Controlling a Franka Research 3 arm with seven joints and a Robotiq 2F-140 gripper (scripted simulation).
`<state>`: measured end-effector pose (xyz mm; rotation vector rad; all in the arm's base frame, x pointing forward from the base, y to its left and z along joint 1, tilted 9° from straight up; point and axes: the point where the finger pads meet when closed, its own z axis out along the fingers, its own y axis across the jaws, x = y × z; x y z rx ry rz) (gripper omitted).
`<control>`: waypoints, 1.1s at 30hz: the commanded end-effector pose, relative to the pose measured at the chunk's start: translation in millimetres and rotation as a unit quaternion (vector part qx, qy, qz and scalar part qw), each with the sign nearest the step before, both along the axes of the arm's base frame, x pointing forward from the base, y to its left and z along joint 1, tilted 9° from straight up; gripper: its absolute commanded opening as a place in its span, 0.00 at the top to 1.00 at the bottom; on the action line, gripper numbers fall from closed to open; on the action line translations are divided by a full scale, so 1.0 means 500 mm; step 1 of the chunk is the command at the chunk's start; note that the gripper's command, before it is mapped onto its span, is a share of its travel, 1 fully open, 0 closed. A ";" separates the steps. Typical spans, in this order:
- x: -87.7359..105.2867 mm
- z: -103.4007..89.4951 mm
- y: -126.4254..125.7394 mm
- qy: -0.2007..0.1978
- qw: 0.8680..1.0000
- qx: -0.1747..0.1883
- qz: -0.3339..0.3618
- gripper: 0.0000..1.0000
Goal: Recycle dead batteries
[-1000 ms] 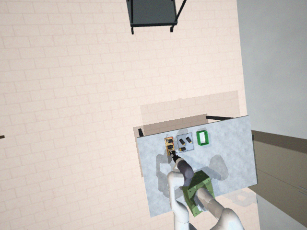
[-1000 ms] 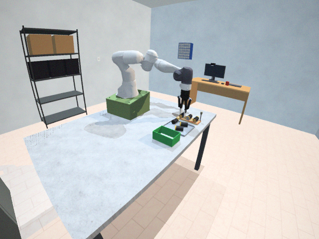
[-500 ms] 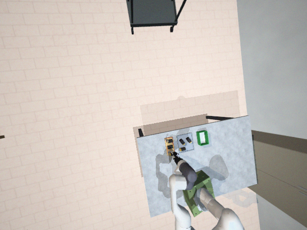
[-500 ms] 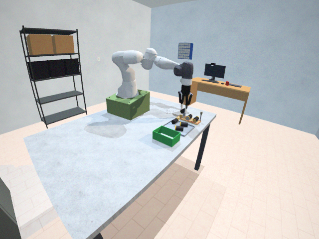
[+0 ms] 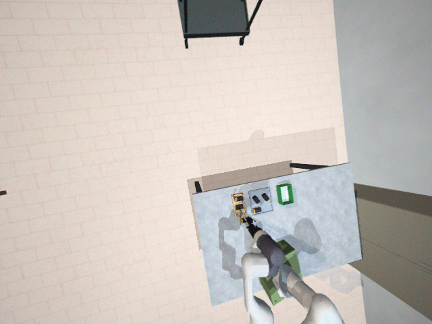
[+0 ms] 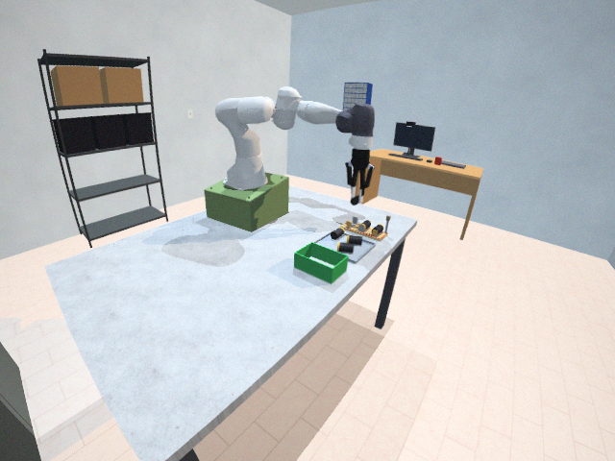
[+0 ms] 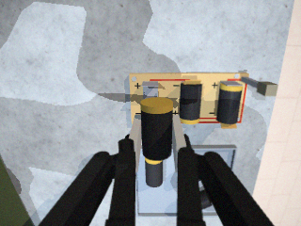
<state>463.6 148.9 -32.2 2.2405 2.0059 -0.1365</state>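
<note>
black-and-gold battery [image 6: 355, 201] [image 7: 157, 129] clamped between the fingertips of the gripper [image 5: 245, 219] [image 6: 356, 194] [image 7: 156, 125], held above the tan holder board [image 5: 234, 200] [image 6: 368, 233] [image 7: 210, 85] where two batteries sit, near three more on the gray tray [image 5: 261, 203] [image 6: 361, 254] [image 7: 227, 148], between the board and the upright green recycling box [image 5: 279, 199] [image 6: 313, 264] on the table.

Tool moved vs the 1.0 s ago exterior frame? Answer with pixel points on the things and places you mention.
Yes, upward: in the exterior view the tool [image 5: 244, 220] [image 6: 358, 197] [image 7: 156, 125] was down at the battery board [image 5: 233, 200] [image 6: 358, 231] [image 7: 162, 76]; its fingertips now hang clearly above it, a battery [image 5: 241, 220] [image 6: 355, 201] [image 7: 156, 134] between them.
</note>
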 end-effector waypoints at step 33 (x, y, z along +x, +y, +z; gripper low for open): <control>-0.061 0.079 -0.468 0.010 1.000 -0.003 -0.003 0.84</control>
